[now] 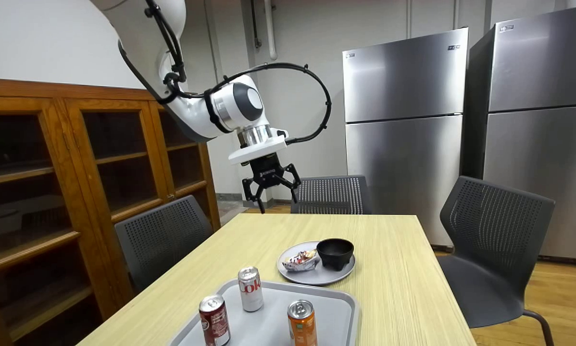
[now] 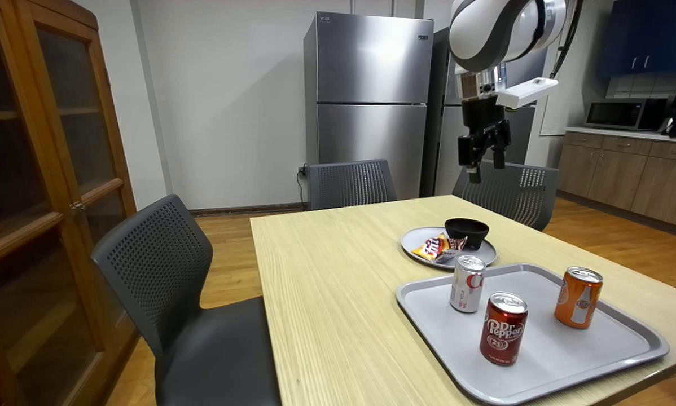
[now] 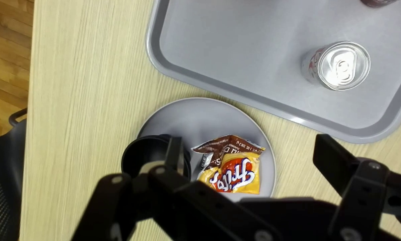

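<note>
The claw (image 1: 278, 206) hangs well above the plate (image 3: 200, 113), its jaws spread wide, holding nothing and touching nothing. Lower down, lying on the plate, is the Fritos bag (image 3: 237, 167); it should be light, soft and crinkly, its contents easily crushed, so a gentle pinch across one of its flatter ends looks the safest hold. Just beside it, also on the plate, stands the black bowl (image 1: 335, 254), probably stiff and perhaps a little slick, and best taken by its rim. Near the plate, but apart from it, lies the tray (image 3: 227, 50). On that tray the silver can (image 2: 466, 285) stands closest to the plate, with the red can (image 2: 504, 329) and the orange can (image 2: 579, 298) farther from it. Plate and tray both rest on the table (image 2: 326, 270).
</note>
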Controlling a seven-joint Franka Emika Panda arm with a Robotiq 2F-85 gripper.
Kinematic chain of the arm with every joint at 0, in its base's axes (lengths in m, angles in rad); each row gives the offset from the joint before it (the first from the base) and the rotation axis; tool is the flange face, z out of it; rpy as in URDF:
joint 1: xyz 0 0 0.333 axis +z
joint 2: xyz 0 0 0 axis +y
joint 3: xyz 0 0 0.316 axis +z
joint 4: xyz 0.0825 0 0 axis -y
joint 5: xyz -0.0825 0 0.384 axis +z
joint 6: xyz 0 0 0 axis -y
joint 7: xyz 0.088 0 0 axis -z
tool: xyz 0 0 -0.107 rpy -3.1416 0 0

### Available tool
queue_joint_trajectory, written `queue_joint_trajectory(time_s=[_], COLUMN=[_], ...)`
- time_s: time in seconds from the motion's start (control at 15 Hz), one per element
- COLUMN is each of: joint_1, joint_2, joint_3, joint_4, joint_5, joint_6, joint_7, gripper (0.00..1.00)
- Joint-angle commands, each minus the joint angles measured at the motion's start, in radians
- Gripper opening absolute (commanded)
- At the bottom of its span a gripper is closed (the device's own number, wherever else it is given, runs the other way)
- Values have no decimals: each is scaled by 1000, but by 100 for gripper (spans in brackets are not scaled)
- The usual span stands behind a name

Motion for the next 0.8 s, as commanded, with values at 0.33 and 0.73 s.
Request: queue_joint_trajectory(time_s=[0.33,0.73], joint_1=[11,21], joint_2=[193,323], joint_3=[2,-1], joint_4=[173,294], joint_5=[-5,-2], joint_6=[-23,-47], joint_7=[15,20], gripper=[100,100])
